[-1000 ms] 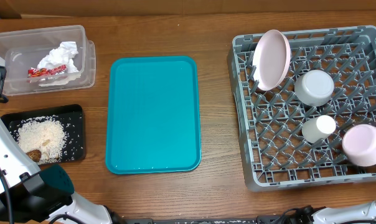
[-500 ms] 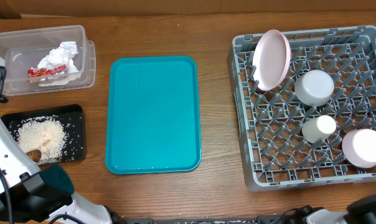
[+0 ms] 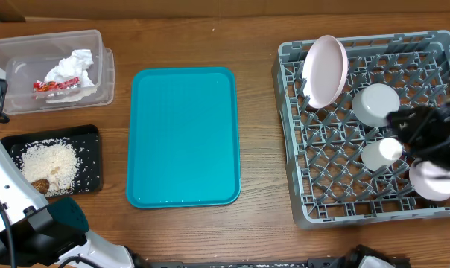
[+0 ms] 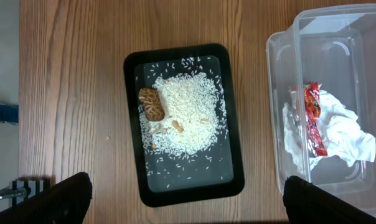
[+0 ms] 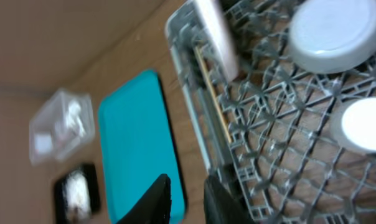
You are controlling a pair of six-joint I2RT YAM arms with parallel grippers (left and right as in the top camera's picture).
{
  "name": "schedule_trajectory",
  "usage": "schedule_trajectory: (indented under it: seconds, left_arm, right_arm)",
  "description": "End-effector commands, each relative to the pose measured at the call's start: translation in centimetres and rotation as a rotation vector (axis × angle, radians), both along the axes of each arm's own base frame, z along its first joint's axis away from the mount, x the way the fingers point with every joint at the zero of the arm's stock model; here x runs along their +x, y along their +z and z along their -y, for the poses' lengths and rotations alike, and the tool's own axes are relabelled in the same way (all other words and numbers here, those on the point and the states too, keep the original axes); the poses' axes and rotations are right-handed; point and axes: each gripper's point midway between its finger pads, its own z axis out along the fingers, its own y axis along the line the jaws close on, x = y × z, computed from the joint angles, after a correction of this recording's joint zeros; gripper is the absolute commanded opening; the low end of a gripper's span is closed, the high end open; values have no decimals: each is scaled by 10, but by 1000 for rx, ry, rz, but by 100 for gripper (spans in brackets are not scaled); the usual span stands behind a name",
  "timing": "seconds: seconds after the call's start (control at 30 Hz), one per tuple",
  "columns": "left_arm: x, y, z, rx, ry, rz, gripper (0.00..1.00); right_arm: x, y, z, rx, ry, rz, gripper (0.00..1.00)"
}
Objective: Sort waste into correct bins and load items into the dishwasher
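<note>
Rack: your grey dish rack (image 3: 299,171) is sitting at the right end of the bench (image 3: 258,223).
Plate: the pink plate (image 3: 324,71) is standing on edge in the rack's far left corner, its rim line running far to near.
Bowl: the pale bowl (image 3: 375,104) is resting base up beside the plate.
Cup and dish: the white cup (image 3: 381,151) and the small pink dish (image 3: 436,182) are sitting nearer you.
Tub: the clear tub (image 3: 9,56) is lying long side left to right, holding the napkin (image 3: 72,68) and the wrapper (image 3: 55,86), which is lying along that same axis.
Black tray: it (image 3: 91,149) is holding the rice (image 3: 50,162) and the brown lump (image 3: 40,184).
Left pincer: yours (image 4: 188,202) is hanging spread wide over the black tray, gripping nothing.
Right pincer: yours (image 5: 185,202) is hovering above the rack, fingers narrowly parted, nothing between them.
Teal tray: it (image 3: 184,138) is lying bare, long axis far to near.
</note>
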Motion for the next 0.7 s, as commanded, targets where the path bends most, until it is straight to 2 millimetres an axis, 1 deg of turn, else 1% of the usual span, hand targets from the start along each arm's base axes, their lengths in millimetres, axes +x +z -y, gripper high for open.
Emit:
schedule_trajectory:
  seconds: [0.0,0.07,0.13,0.17,0.2,0.3,0.4,0.67]
  left_arm:
    - [1,-1,-2,11,15,-4,100]
    - [1,-1,-2,11,15,-4,100]
    - [1,-1,-2,11,15,-4,100]
    - [1,-1,-2,11,15,-4,100]
    - [1,-1,-2,11,15,-4,100]
    - [1,-1,-2,11,15,-4,100]
    - [1,-1,-2,11,15,-4,100]
    - [1,-1,-2,11,15,-4,100]
  right_arm:
    - [-33,9,-12,-122,-43,29,27]
    - [-47,7,-27,-121,4,56,34]
    - [-60,2,-36,-108,22,67,41]
    - [-66,-2,-39,-97,21,66,66]
    - [-70,-6,-41,-93,21,68,100]
    - [-77,-16,-42,-91,23,58,100]
    - [-76,-23,-42,-88,24,38,100]
    - [-78,-25,-42,-86,24,24,100]
